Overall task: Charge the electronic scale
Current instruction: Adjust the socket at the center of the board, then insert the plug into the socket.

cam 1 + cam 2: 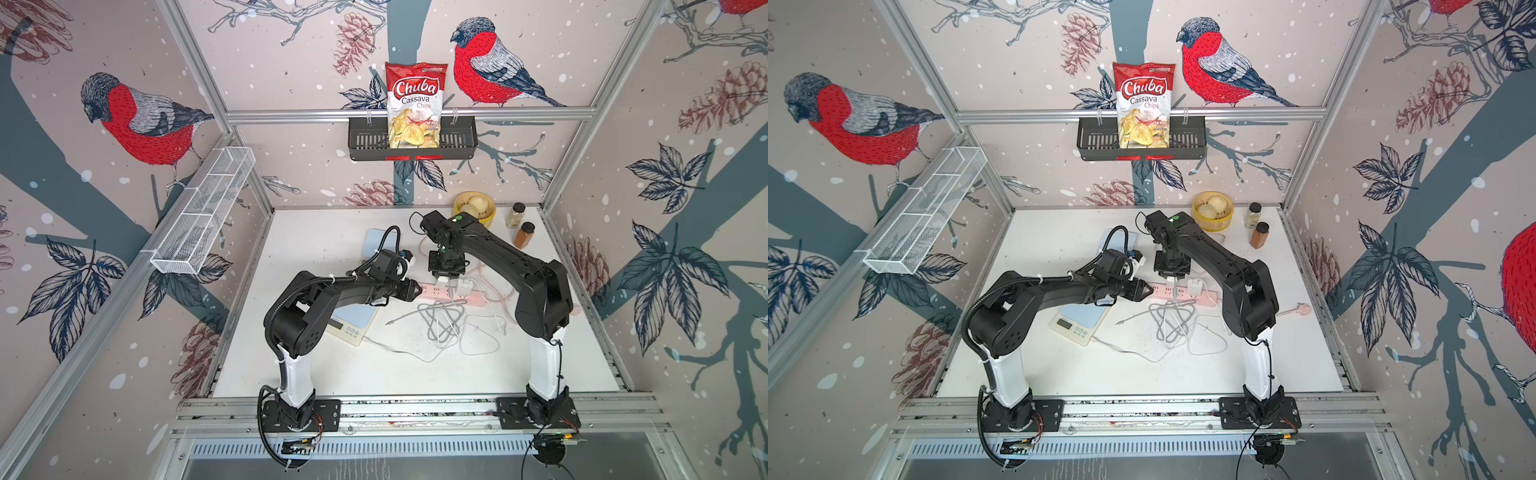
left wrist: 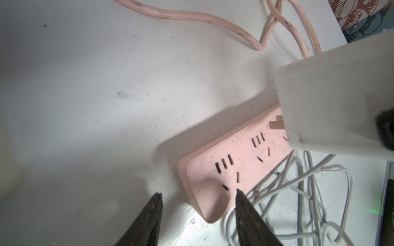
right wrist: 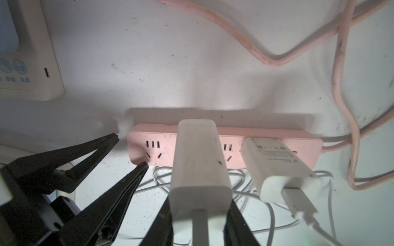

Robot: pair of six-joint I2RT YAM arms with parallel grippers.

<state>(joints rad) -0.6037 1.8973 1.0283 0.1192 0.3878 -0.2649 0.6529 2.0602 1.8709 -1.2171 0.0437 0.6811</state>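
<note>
White tabletop point(image 1: 374, 374) in a booth with bird-print walls point(image 1: 145, 124), both arms at pink power strip point(image 3: 266, 153).
Right gripper point(image 3: 199, 204) clamps white adapter point(image 3: 198, 159) over the strip's middle. Left gripper point(image 2: 198, 192) jaws apart, empty, at the strip's left end. Scale point(image 1: 1077, 322) near-left, partly under left arm. Only left wrist shows adapter prong point(image 2: 277, 125); only right wrist shows second charger's point(image 3: 275, 161) label.

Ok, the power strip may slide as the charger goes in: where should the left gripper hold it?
Pinch the power strip at its free end, across the narrow width, coming in endwise: the long sides are flat and parallel, the end outlet bare. The left gripper has open jaws flanking it.
</note>
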